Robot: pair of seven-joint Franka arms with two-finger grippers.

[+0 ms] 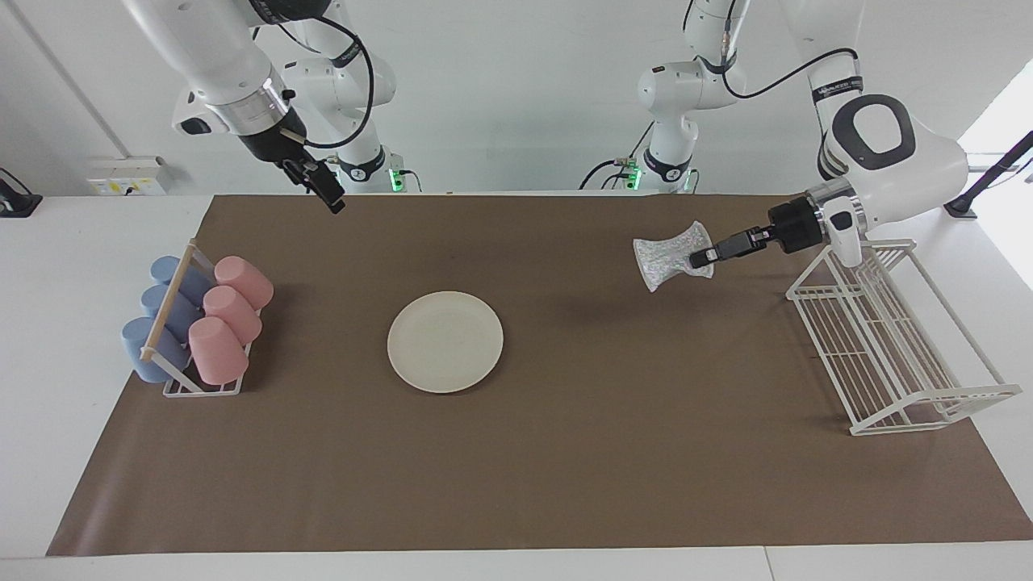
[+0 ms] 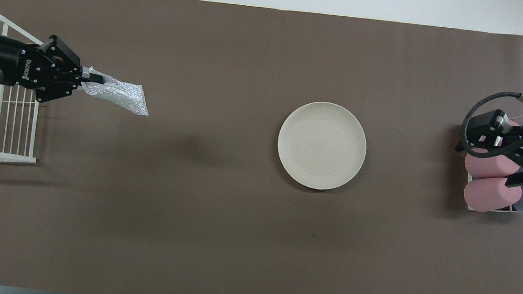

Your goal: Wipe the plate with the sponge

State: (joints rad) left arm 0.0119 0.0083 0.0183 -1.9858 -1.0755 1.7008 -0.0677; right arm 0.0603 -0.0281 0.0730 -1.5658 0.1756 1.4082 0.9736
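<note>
Pickup done: my left gripper pinches the silvery mesh sponge aloft beside white wire rack | round cream plate unwiped | right gripper moves, fingers unreadable.

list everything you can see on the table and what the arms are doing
plate: 1, cream-white, flat on the brown mat near the middle of the table
sponge: 1, silvery mesh, held in the air over the mat, between the plate and the wire rack
wire rack: 1, white, at the left arm's end of the table
cup rack: 1, white with a wooden bar, at the right arm's end of the table
pink cups: 3, lying in the cup rack
blue cups: 3, lying in the cup rack beside the pink ones
mat: 1, brown, covering most of the table
left tool: shut on the sponge, off the table
right tool: raised, moving, holds nothing
</note>
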